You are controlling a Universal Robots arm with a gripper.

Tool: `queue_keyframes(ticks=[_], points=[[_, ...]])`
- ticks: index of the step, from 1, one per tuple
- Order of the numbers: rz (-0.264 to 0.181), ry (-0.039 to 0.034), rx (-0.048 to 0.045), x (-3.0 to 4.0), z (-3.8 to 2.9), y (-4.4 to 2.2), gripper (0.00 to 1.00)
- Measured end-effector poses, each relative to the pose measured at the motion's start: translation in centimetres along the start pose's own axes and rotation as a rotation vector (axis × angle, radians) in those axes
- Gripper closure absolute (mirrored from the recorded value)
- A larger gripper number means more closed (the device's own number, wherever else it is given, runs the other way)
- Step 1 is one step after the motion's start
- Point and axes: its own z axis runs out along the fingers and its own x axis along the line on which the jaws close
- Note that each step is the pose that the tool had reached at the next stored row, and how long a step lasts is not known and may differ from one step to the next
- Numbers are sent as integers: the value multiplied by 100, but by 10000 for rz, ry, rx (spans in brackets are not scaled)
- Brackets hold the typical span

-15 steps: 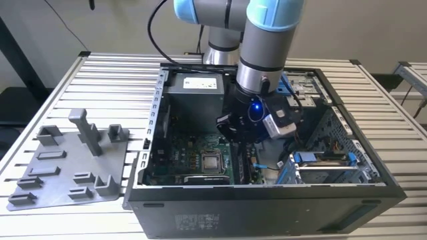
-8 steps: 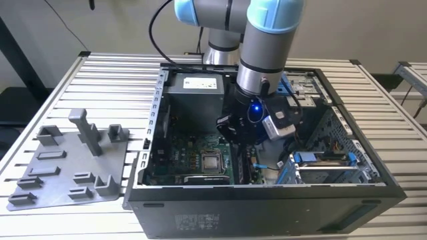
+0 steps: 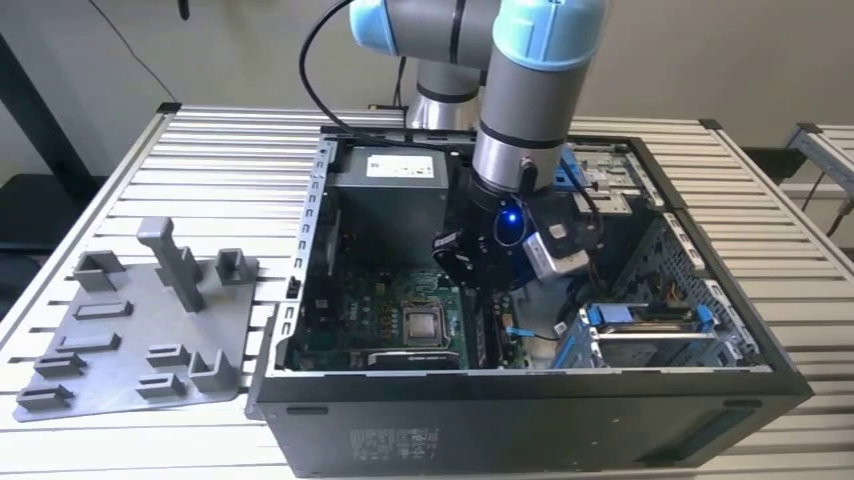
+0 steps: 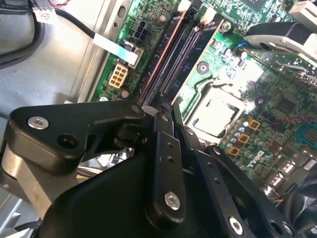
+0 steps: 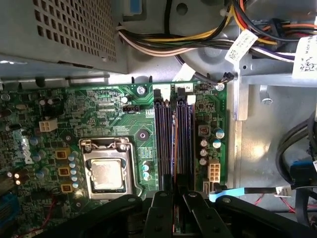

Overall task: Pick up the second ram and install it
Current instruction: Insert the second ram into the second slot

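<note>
arm (image 3: pixel 534 90) reaches straight down into open computer case (image 3: pixel 747 340), wrist over the motherboard (image 3: pixel 387 300) | gripper (image 5: pixel 174 191) low over the memory slots (image 5: pixel 171 139), fingers (image 4: pixel 166 144) drawn close, pinching the second ram (image 5: pixel 175 166) on edge | ram stands in line with slots beside the processor socket (image 5: pixel 107 173) | grey holder plate (image 3: pixel 134 340) on table (image 3: pixel 227 150), exterior view's left

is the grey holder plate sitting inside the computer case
No, the grey holder plate lies on the slatted table at the exterior view's left, outside the open computer case.
</note>
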Motion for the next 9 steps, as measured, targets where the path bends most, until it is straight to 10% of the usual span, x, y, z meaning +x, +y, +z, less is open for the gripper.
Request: queue_keyframes(ticks=[9], points=[[6,43,12,1,4,8,86]])
